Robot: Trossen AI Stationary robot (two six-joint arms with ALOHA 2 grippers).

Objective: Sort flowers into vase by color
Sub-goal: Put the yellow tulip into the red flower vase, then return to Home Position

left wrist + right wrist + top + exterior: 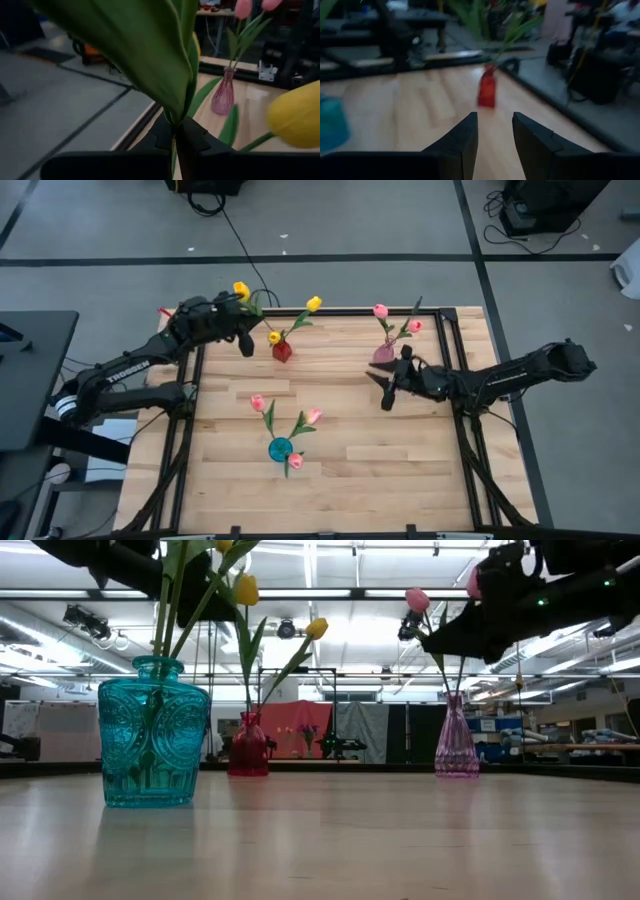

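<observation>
The left gripper (238, 313) is clamped on the stem of a yellow tulip (241, 288), holding it up at the far left corner of the surface (400, 450), just beside the red vase (282, 351). That vase already carries two yellow tulips. The pink vase (384, 353) has two pink ones, and the teal vase (280, 448) holds three pink ones. The right gripper (390, 392) is moving near the pink vase, released and empty.

These flowers look very light, with thin, springy stems and broad, floppy leaves; the head will likely sway when moved. In the left wrist view the fingers (192, 137) pinch the stem just under a leaf (145, 55), which looks a sound hold: low enough to steer the stem end, clear of the soft head. The vases are narrow-necked and probably tip easily, so the stem end should enter the red vase straight down.
</observation>
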